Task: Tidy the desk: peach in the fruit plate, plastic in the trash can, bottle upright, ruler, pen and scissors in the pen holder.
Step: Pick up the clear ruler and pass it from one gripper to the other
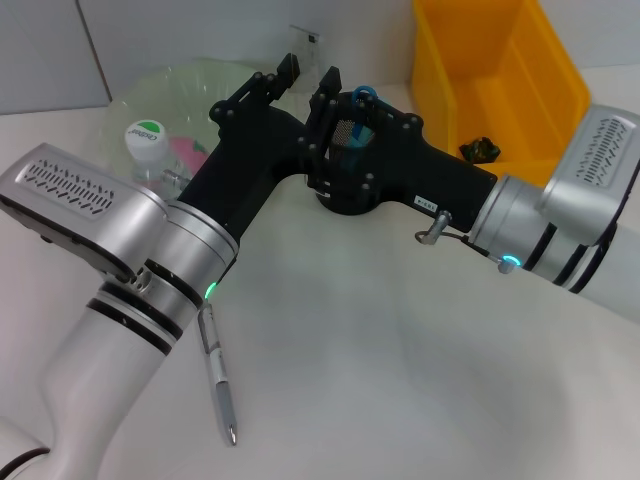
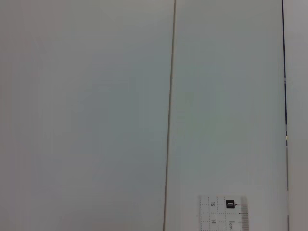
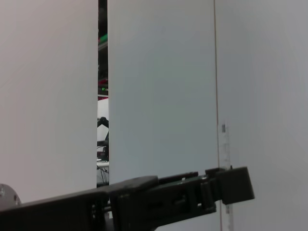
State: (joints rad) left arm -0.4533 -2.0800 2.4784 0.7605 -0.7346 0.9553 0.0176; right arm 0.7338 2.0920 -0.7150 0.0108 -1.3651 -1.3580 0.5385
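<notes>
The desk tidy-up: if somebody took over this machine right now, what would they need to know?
Left gripper: raised beside the pen holder, shut on the ruler.
Right gripper: at the pen holder.
Done: the scissors stand in the pen holder, the peach lies in the fruit plate, and the bottle looks upright. A dark scrap seems to lie in the trash can.
Left: drop the ruler in. The pen lies on the desk.
</notes>
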